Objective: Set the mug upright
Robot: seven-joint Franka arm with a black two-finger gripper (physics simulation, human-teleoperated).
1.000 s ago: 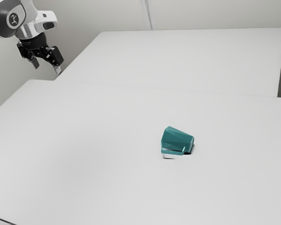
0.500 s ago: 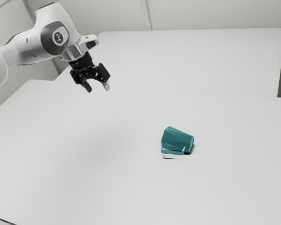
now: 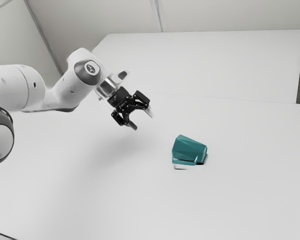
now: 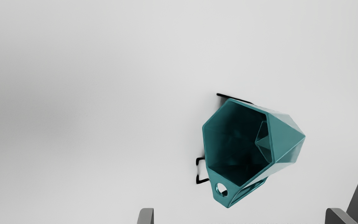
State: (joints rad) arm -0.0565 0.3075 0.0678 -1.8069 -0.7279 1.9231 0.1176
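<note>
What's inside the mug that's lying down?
Inside the mug, I see teal walls and dark shadow. One side covers part of the inside, so I can't tell what's there.

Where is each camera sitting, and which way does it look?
Exterior view: beside the arm, looking down across the table at the mug; arm and gripper show.
Wrist view: at the arm's end, looking past the gripper's open fingers toward the table and into the mug.
Both share: the table, the teal mug lying on its side, and the gripper's fingers.
</note>
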